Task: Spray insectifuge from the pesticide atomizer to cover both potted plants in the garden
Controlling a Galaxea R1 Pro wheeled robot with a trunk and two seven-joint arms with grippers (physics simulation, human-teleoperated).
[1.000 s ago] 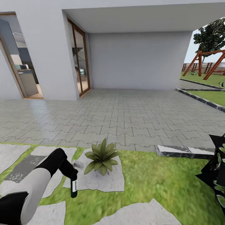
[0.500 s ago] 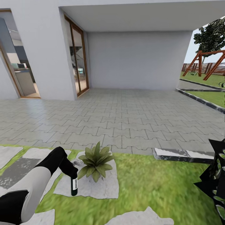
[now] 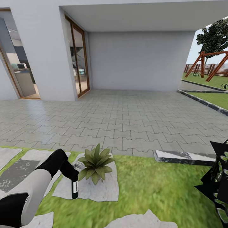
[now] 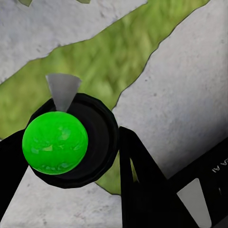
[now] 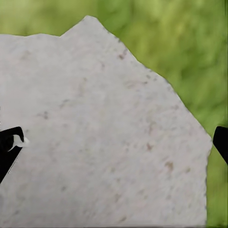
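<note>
In the lower left of the head view, your left arm is reaching out over the lawn (image 3: 152, 186), and the left gripper (image 3: 73, 176) is clamping the pesticide atomizer (image 3: 74, 189), which is hanging upright with its dark body and pale label pointing down toward a grey stepping stone (image 3: 95, 190). The bottle is sitting just left of the potted plant (image 3: 95, 163), a low rosette of pointed green leaves resting on that same stone, near but not touching it. A small grey object is lying behind the plant's left side (too small to tell what it is).

In the left wrist view you are looking down along the atomizer (image 4: 71, 140): its round dark body is showing a bright green ball, with a pale cone at its rim, and one dark finger (image 4: 140, 185) is pressing against its side, over grass and stone.

In the right wrist view, the right gripper (image 5: 116, 145) is standing wide open, its dark fingertips (image 5: 9, 145) sitting at opposite edges of the frame with nothing between them, above another pale stone bordered by grass.

Beyond the lawn, grey paving (image 3: 126, 120) is running to a white house wall. A dark-leaved bush (image 3: 218, 183) is occupying the lower right, and a wooden swing frame (image 3: 209, 65) is standing at the upper right.
</note>
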